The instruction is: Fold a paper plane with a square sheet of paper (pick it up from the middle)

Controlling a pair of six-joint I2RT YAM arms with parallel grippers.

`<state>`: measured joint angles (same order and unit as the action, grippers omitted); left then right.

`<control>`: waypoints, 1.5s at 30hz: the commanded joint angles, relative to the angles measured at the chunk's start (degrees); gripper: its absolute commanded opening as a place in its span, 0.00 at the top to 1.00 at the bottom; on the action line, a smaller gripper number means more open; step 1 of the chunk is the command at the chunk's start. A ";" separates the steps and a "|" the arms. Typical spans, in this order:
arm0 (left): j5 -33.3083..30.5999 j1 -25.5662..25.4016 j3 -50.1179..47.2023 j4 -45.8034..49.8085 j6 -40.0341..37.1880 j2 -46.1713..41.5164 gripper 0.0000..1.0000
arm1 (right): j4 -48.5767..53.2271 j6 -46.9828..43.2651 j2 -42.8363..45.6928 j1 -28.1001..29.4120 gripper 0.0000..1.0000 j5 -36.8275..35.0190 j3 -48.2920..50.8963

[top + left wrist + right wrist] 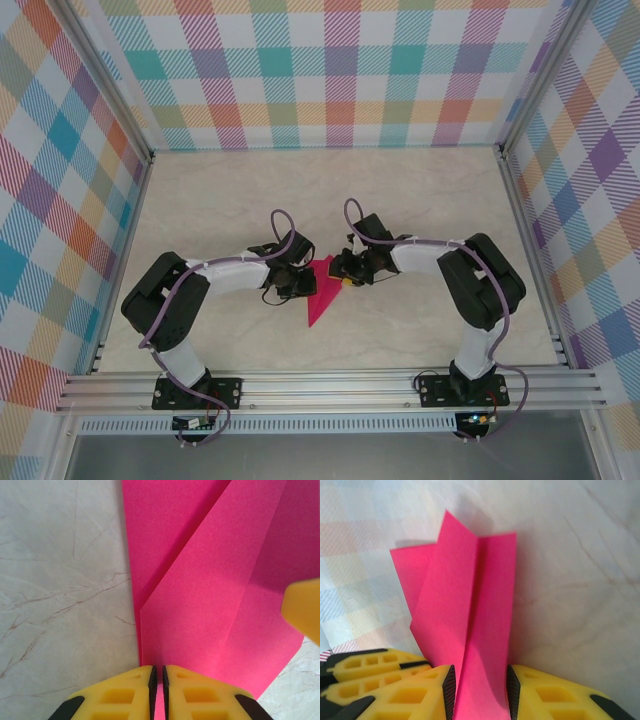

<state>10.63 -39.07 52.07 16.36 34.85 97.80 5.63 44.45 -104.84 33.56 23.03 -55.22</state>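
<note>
top view / where it is: the pink paper (320,293) sits on the tabletop (400,190) pretty much dead centre of the frame. It's a narrow triangle, wide end up, tip aimed at the lower edge.
top view / long axis: runs up-down in the frame, with the tip leaning a bit left.
top view / who's nearer: call it a tie. The left arm (230,272) comes in from the left and the right arm (430,255) from the right, and both sets of jaws meet at the wide upper end. The tip lies free.
left wrist / left jaws: bottom centre, the yellow fingers (125,700) are closed down to a sliver with pink showing in the slit, so they're pinched on the paper's edge.
left wrist / paper from the jaws: fans up and to the right across most of the frame. Stacked flaps, with diagonal fold edges climbing toward the upper right.
left wrist / extra: the yellow fingertip (302,612) at the right edge looks like the other arm's. Can't tell if it's touching the paper.
right wrist / right jaws: part-way open, black pads (449,687) either side of the folded paper, which fills the gap. Can't tell whether it's actually squeezed or just bracketed.
right wrist / paper from the jaws: runs from the bottom up to near the top of the frame, sharp centre crease, pointed corner on top.
materials: thin matte paper with crisp creases. Pale marble-look tabletop with brownish veins. Yellow plastic fingers with cut-out pockets.
my guess: the next move hangs on that centre crease lining up with the long axis, with the left pinch as anchor.
</note>
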 commanded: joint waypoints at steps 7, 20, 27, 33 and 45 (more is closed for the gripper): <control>0.76 0.57 -0.68 0.60 -0.79 1.98 0.85 | -2.33 -1.93 -0.04 -1.58 0.64 3.45 0.06; 1.39 0.57 -0.70 0.08 -0.42 2.15 0.85 | -9.25 1.58 3.97 -0.71 0.66 10.37 9.04; 2.11 0.57 -0.96 -1.93 0.39 2.13 0.86 | -12.09 3.65 3.88 0.08 0.65 10.90 10.02; 2.26 0.66 -1.01 -2.12 0.81 1.78 0.86 | -16.12 8.36 3.60 0.46 0.64 9.85 11.33; 1.84 0.75 -2.19 -3.00 1.80 0.29 0.86 | -21.20 11.78 2.04 1.74 0.68 7.86 11.00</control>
<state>12.36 -38.85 51.40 13.45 36.18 98.08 -12.88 55.33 -101.91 34.76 30.70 -43.75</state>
